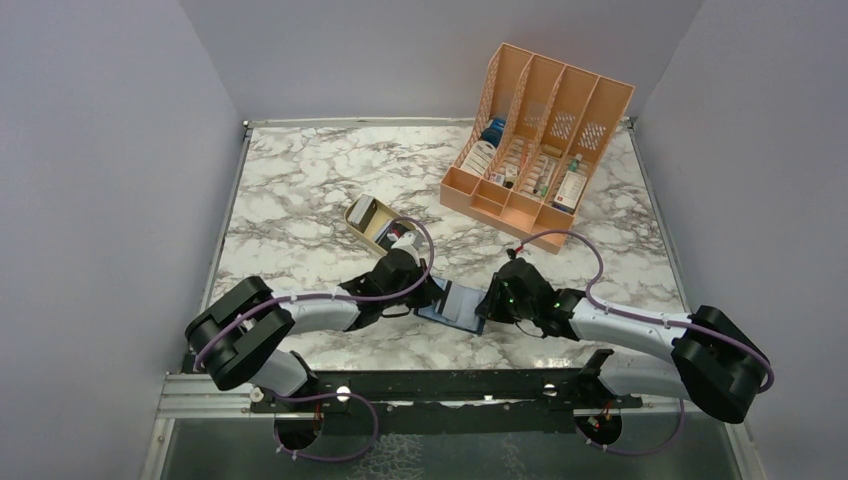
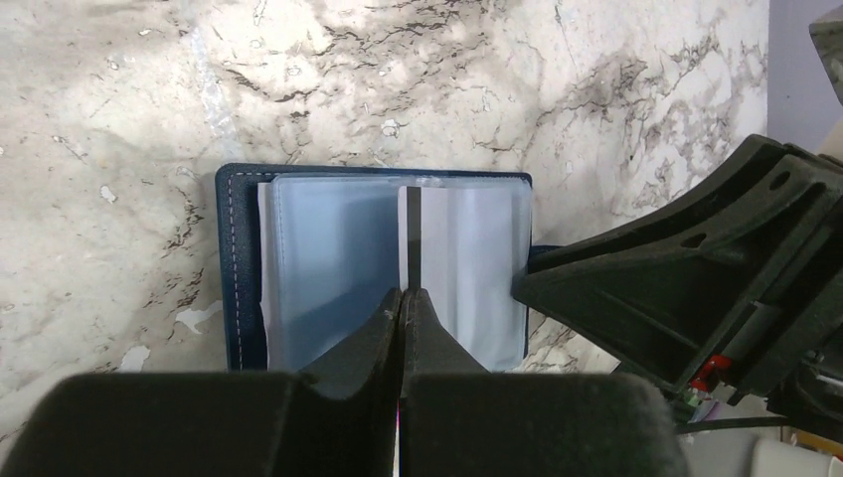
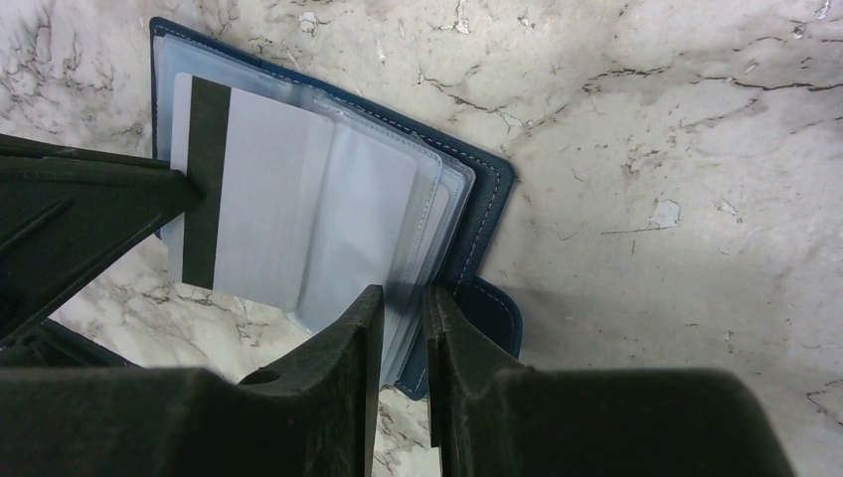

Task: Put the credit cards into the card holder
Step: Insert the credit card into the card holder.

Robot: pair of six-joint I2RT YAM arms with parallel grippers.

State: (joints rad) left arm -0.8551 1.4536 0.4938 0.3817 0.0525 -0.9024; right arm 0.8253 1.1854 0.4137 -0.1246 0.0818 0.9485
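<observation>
The navy card holder [image 1: 458, 300] lies open on the marble, its clear sleeve pages [image 2: 328, 258] facing up inside the navy cover [image 3: 482, 199]. A white credit card [image 3: 263, 199] with a black stripe [image 2: 414, 238] rests over the sleeves, its far end reaching into them. My left gripper [image 2: 403, 293] is shut on the card's striped end; in the right wrist view its fingers [image 3: 99, 209] come in from the left. My right gripper [image 3: 403, 293] has its jaws narrowly closed on the edge of the sleeve pages and cover. In the top view, the left gripper [image 1: 432, 292] and right gripper [image 1: 492, 300] flank the holder.
An open gold tin [image 1: 372, 222] with flat items inside sits just behind the left gripper. A peach slotted file rack [image 1: 535, 140] with small bottles stands at the back right. Grey walls close in the table on three sides.
</observation>
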